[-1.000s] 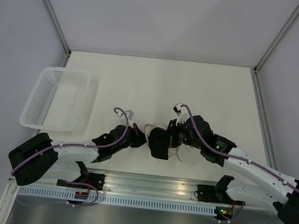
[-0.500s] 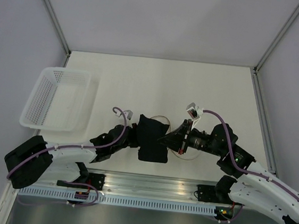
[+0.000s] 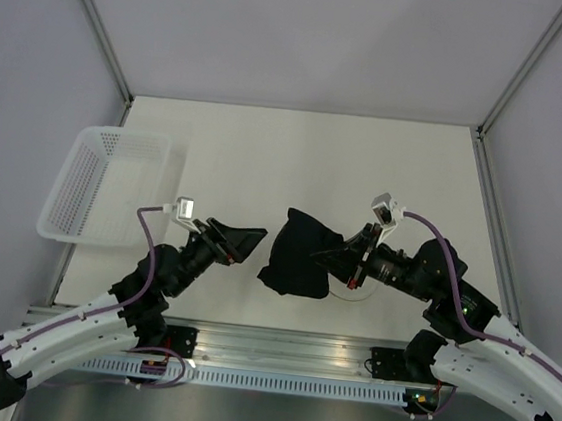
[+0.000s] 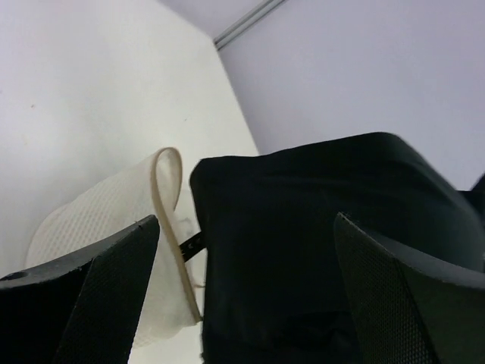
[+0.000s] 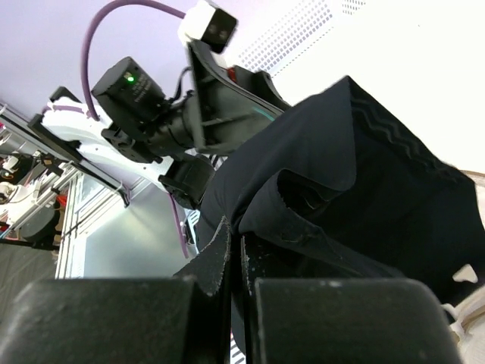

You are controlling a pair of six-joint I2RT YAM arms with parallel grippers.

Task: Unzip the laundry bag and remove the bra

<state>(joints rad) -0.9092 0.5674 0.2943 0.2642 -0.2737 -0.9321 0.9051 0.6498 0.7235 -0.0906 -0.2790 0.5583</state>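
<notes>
Now | we see the bra (image 3: 301, 258) clamped in the closed right gripper (image 5: 233, 246), hanging over the laundry bag (image 4: 98, 220) | left gripper (image 3: 255, 245) spread wide, empty, just beside the cloth's left edge | left arm raised, pointing rightward

Top view: high above the bra (image 3: 299, 258), looking down over the whole surface (image 3: 296, 162).
Left wrist view: near the bra's left, facing it.
Right wrist view: pressed against the bra's right, facing across it.
Shared: the bra.
</notes>
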